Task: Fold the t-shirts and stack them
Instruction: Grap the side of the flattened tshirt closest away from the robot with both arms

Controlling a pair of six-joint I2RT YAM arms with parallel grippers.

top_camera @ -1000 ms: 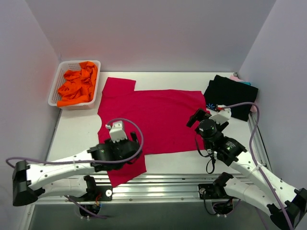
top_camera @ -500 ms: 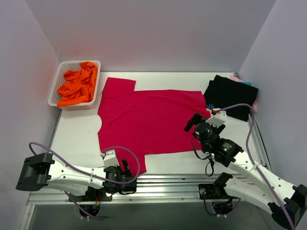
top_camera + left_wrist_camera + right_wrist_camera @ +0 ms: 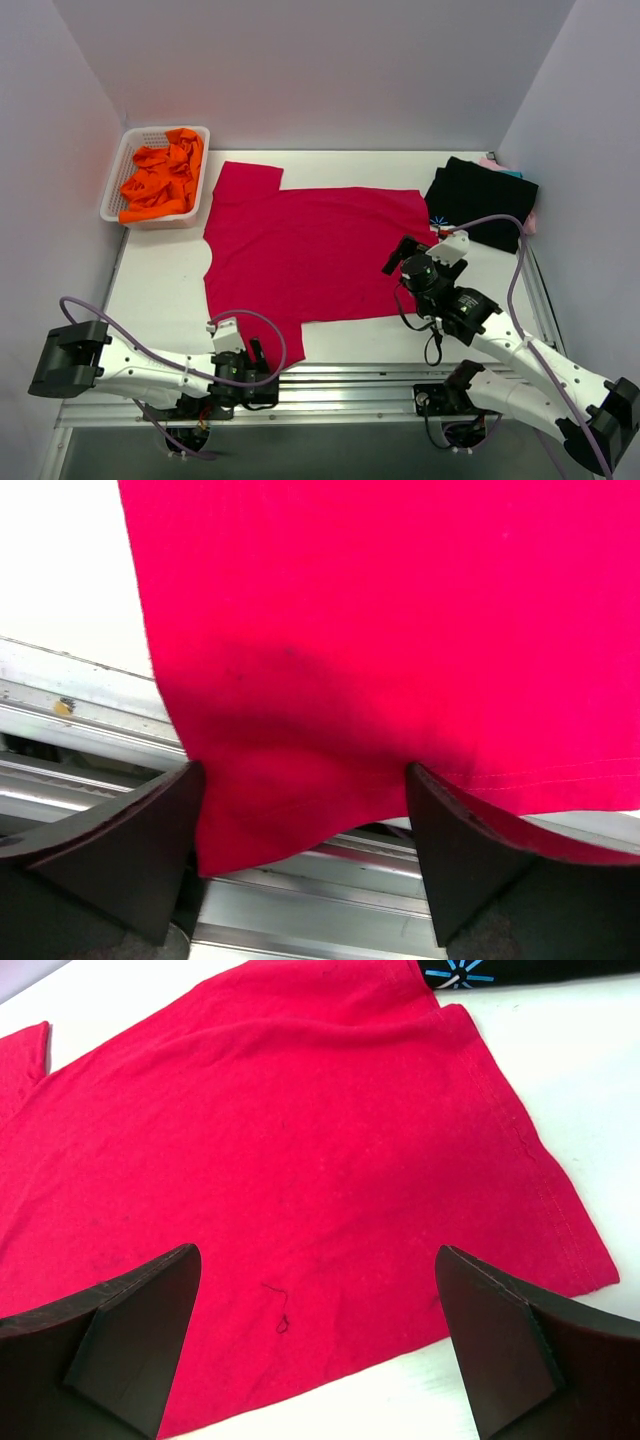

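A large crimson-red t-shirt (image 3: 300, 250) lies spread flat across the table, one sleeve reaching over the near edge. In the left wrist view that sleeve end (image 3: 330, 730) droops onto the metal rail, and my left gripper (image 3: 305, 855) stands open with a finger on each side of it. From above, the left gripper (image 3: 256, 354) sits low at the table's near edge. My right gripper (image 3: 396, 256) hovers open over the shirt's right hem (image 3: 330, 1210), holding nothing. A folded black t-shirt (image 3: 482, 200) with a small blue mark (image 3: 458, 974) lies at the back right, pink and teal cloth (image 3: 503, 169) peeking out behind it.
A white basket (image 3: 112, 190) with crumpled orange cloth (image 3: 160, 175) stands at the back left. Aluminium rails (image 3: 300, 920) run along the table's near edge. Walls close the table in on three sides.
My left arm has dropped back from over the sleeve to the table's near edge and now sits low by the rail. The right gripper has barely moved over the hem.
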